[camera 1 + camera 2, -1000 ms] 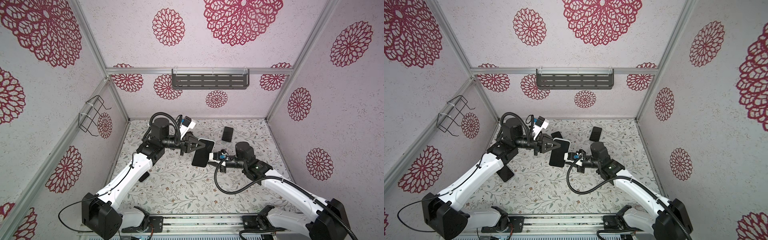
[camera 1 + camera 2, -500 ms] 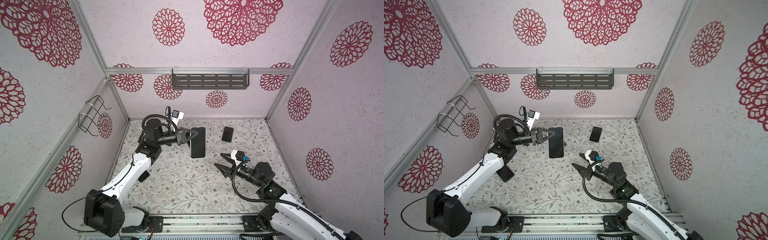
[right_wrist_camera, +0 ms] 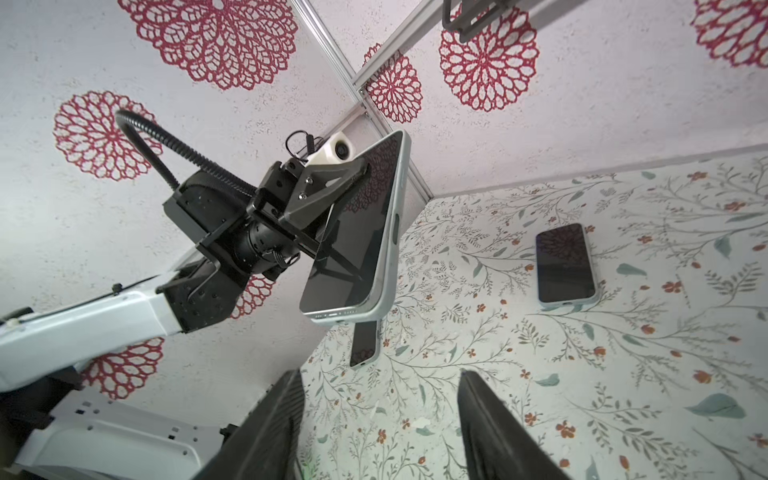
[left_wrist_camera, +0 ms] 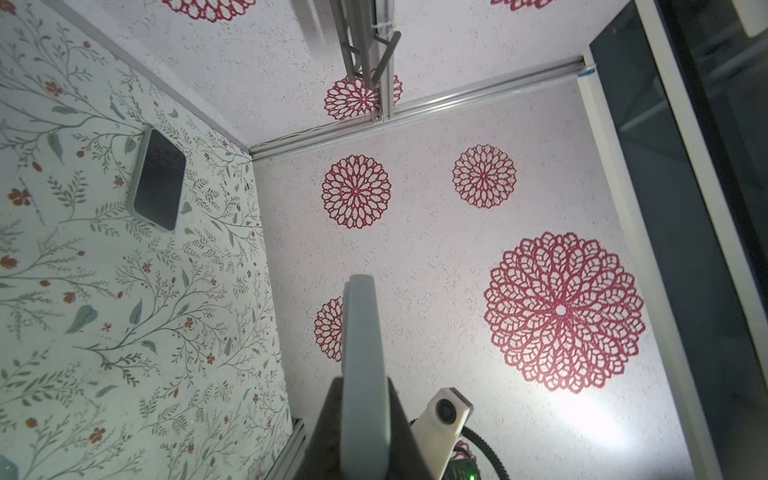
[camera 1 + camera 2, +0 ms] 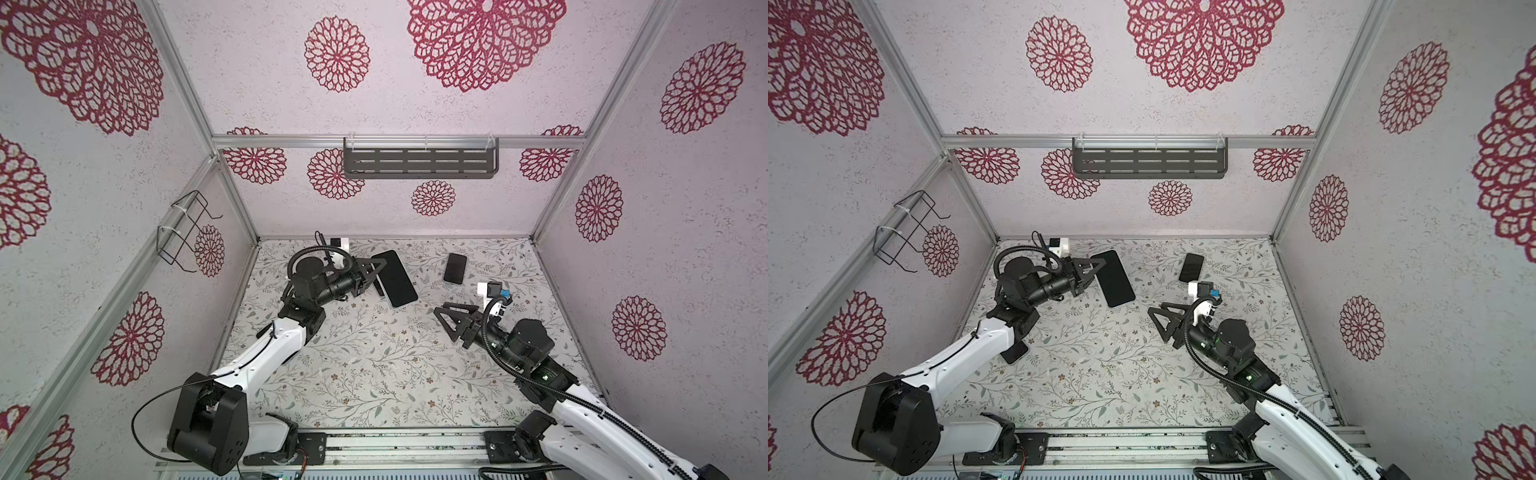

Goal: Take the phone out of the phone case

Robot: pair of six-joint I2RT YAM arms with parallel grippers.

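A phone with a dark screen sits in a pale blue-grey phone case. It hangs tilted above the back middle of the table in both top views. My left gripper is shut on its long edge. In the left wrist view only the case's thin grey rim shows between the jaws. My right gripper stands open and empty, apart from the phone, high over the table's right middle.
A second cased phone lies screen up at the back right. Another phone lies under the held one. A dark phone lies beside the left arm. Walls close in three sides; a grey shelf hangs behind.
Both grippers met at the phone in the middle a second ago. The right gripper has let go, opened and pulled back to the right. The left arm carried the phone back and left.
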